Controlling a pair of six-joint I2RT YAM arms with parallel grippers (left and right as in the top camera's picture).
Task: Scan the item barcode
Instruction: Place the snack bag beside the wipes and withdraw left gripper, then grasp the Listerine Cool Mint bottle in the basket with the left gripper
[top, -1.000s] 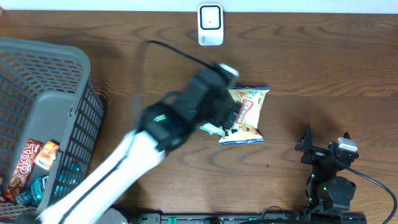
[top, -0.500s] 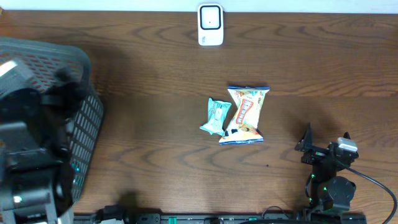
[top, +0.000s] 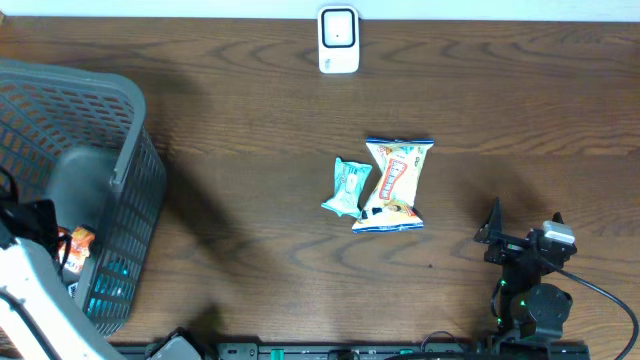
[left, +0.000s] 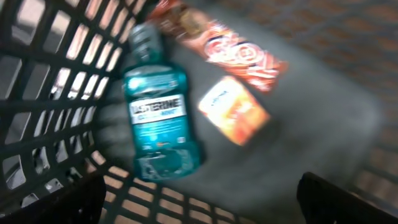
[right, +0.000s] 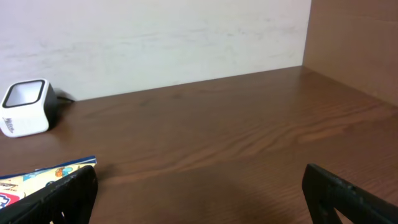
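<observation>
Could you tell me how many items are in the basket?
3: a teal mouthwash bottle, an orange packet beside it, and a red wrapper beyond them; more may be hidden.

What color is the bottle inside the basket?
Teal, with a label in the middle. The bottle shows best in the left wrist view.

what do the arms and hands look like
The left arm has a white link with a black end section. The right arm is black, with a small white block by the right hand, green lights and a black cable trailing off. The left hand and right hand have plain black fingers.
</observation>
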